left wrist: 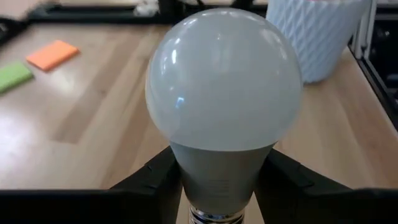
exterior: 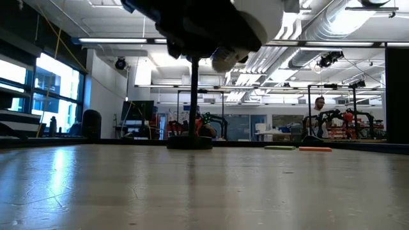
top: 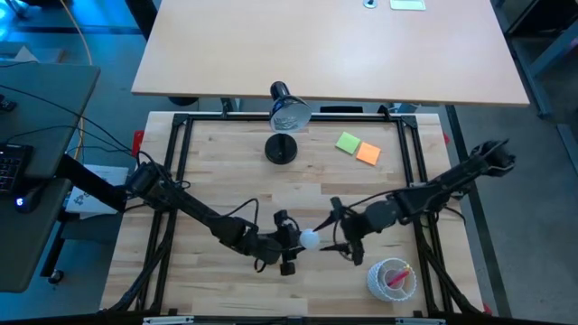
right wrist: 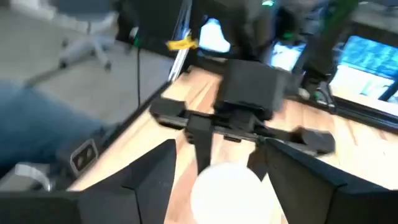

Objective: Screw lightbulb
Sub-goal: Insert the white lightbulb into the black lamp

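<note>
The white frosted lightbulb [top: 310, 239] hangs above the table's near middle, its globe [left wrist: 224, 74] turned toward my right arm. My left gripper [top: 287, 246] is shut on it from the left. My right gripper [top: 346, 238] is open on the bulb's other side. Its fingers stand on either side of the globe [right wrist: 227, 193], and no touch shows. The black desk lamp stands at the far middle on its round base [top: 281, 148], with its head [top: 289, 113] by the far edge. My left gripper pinches the bulb's grey neck [left wrist: 217, 180], between the globe and the silvery screw base, with one finger [left wrist: 152, 180] on each side. The fingers come from the table's left, slanting a little downward. The bulb is clear of the table and sticks out beyond the fingertips, globe first.
A white cup [top: 392, 278] with pink contents stands at the near right, close to my right arm. A green note [top: 348, 142] and an orange note [top: 368, 153] lie at the far right. Black frame rails [top: 181, 181] run along the table's sides.
</note>
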You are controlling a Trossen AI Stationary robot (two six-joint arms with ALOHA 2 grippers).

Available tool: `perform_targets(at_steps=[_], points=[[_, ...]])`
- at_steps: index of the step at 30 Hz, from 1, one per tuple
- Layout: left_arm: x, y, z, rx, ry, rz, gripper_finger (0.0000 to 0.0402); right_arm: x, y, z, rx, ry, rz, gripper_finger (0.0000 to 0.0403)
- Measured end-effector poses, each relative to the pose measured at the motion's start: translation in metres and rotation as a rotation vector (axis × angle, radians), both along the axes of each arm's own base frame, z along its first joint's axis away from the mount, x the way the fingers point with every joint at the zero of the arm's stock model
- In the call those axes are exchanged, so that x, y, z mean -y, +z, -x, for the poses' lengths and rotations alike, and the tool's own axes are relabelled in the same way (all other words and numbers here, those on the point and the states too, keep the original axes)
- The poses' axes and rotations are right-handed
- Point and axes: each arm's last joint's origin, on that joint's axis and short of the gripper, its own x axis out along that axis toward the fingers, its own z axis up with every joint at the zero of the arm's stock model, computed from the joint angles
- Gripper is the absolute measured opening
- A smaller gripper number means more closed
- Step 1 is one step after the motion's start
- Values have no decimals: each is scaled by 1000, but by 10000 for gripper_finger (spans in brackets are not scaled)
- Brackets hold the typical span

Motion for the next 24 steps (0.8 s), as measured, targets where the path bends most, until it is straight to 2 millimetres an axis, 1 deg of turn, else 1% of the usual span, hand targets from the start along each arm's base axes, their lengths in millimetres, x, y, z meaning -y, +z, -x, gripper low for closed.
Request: perform_targets(at_steps=[3,7,10,13,15,18,20,24], points=[[0,-2,1,-18,12,27,153,-5,13,-7,-77,25,81,245],[0,-3,2,-27,5,42,153,-11,28,-16,-128,41,78,245],[0,-2,1,-21,4,45,153,-15,38,-23,-112,31,39,245],[0,-2,1,-22,4,45,154,-17,48,-27,-61,57,89,245],[0,-3,2,-25,4,43,154,-16,53,-27,-38,47,136,245],[0,-3,2,-26,4,43,154,-17,66,-24,-25,-58,186,245],[1,-2,2,-24,3,43,154,-16,75,-20,-63,-137,188,247],[1,-3,2,-24,6,50,154,-18,87,-8,-186,-174,183,260]])
